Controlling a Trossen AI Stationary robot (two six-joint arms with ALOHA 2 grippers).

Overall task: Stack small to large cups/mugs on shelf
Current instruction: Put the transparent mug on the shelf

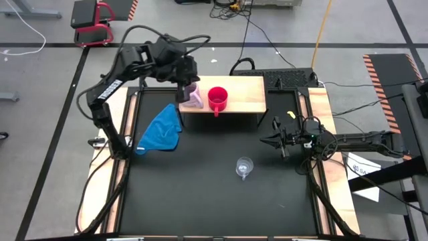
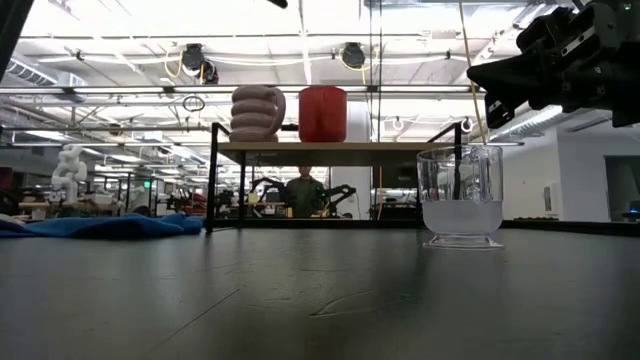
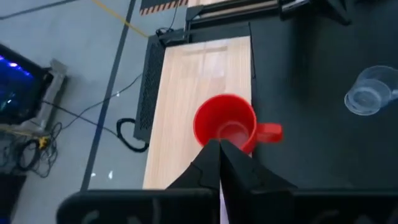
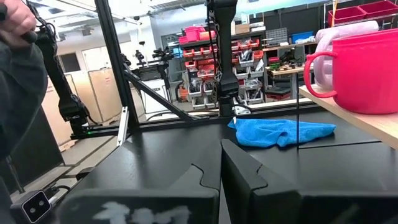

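The ribbed lilac-pink mug and the red mug stand side by side, upright, on the light-wood shelf. The clear glass cup stands on the black table in front of the shelf. My left gripper hovers above the lilac mug, shut and holding nothing. In the low view that mug stands free with nothing around it. My right gripper hangs shut over the table, to the right of the glass cup.
A blue cloth lies crumpled on the table left of the shelf's front. The shelf's right half is bare wood. Pale wooden rails run along the table's sides. Open black table lies around the glass cup.
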